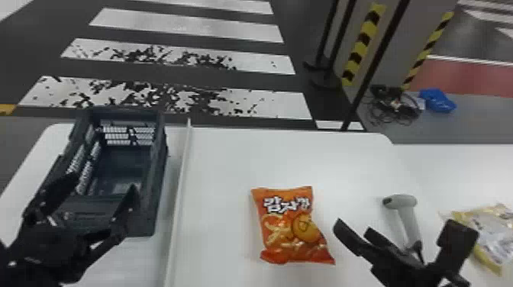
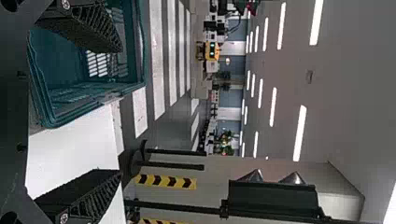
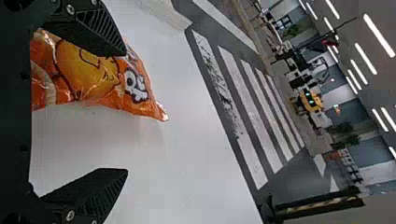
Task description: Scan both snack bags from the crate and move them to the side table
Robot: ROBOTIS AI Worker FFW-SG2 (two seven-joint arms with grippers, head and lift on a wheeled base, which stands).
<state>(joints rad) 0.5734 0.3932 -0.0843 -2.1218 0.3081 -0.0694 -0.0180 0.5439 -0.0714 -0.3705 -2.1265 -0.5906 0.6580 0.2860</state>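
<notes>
Bag of glossy orange film [image 1: 282,248], printed with yellow and white shapes, lies flat on the white bench [image 1: 225,160], between a raised white strip [image 1: 179,191] and the right gripper [image 1: 399,229]. Another snack bag, in pale silvery film with yellow ends [image 1: 492,232], lies farther right, seemingly on the white side table [image 1: 473,168] that adjoins the bench.

The right gripper is just beside the orange bag, its fingers spread and holding nothing. In the right wrist view one of its fingers overlaps the bag; whether they touch, I can't tell. A light grey handheld scanner [image 1: 406,201] lies just beyond this gripper, its handle running toward the gripper.

On the strip's left side stands an open, dark blue-grey plastic crate [image 1: 158,160] with slotted walls. The left gripper [image 1: 103,183] is at the crate's near end, its fingers wide apart with nothing between them.

Beyond the bench, broad white stripes [image 1: 191,28] cross the dark floor. Black cables [image 1: 395,108] lie in a tangle near a crumpled blue item [image 1: 437,100] and a grey pillar with yellow-and-black edging [image 1: 360,49].
</notes>
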